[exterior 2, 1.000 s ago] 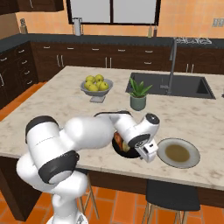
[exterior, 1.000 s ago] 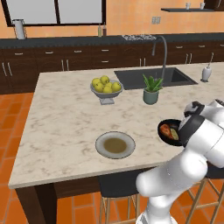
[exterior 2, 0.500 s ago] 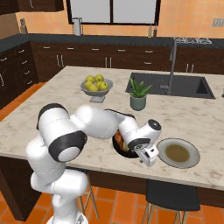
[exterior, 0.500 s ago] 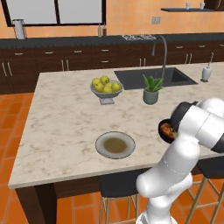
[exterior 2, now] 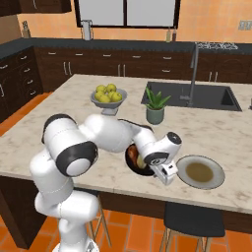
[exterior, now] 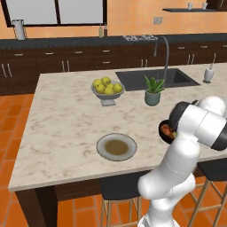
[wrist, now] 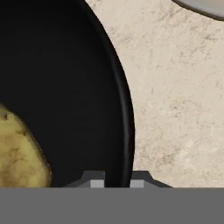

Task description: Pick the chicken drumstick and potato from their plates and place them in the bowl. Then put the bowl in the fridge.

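Pretty bright, flat rendered lighting all round, soft shadows under stuff on the desk (exterior: 62, 115). Base views look a bit soft and low-res, hand view's blurry up close, bowl (wrist: 65, 87) interior mostly dark

Black bowl (wrist: 65, 87) on counter holds potato (wrist: 17, 153), drumstick (exterior: 165, 130); grey plate brown in the centre.

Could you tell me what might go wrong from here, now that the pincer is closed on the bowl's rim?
The pincer pinches only one edge of the black bowl, so it may tilt when lifted and spill the potato and the drumstick. The grey plate sits close beside it; a sideways swing could knock it.
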Tool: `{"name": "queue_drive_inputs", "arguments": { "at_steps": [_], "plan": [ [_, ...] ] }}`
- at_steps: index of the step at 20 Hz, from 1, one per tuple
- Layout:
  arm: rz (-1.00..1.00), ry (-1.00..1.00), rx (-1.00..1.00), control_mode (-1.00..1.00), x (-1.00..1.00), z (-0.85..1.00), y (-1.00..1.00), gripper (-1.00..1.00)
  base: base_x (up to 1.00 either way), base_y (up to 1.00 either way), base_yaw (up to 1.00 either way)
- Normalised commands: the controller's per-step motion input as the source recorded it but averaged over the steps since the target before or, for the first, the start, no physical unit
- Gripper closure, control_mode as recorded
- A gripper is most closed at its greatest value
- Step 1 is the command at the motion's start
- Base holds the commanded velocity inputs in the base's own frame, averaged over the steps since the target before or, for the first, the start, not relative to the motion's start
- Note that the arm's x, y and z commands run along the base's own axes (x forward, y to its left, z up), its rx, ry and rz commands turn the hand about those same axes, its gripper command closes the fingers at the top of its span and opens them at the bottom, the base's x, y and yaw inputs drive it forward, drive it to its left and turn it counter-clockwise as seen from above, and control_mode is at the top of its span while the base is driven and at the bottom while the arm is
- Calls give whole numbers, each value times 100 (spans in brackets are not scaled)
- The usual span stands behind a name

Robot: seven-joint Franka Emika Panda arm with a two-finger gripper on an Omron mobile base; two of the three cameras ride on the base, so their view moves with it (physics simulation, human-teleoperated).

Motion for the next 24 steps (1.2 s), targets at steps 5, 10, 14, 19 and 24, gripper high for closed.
{"name": "queue_drive_inputs", "arguments": {
  "at_steps": [5,10,14,19,24],
  "plan": [
    [-5,-2,-4,-100,-28,15,52,100,0,0,0],
    [-8,7,-2,-100,-22,57,26,100,0,0,0],
    [-6,0,0,-100,-60,66,28,100,0,0,0],
    [-9,-6,-1,-100,-73,93,61,100,0,0,0],
    [-7,-1,-8,-100,-74,92,52,100,0,0,0]
  ]
}}
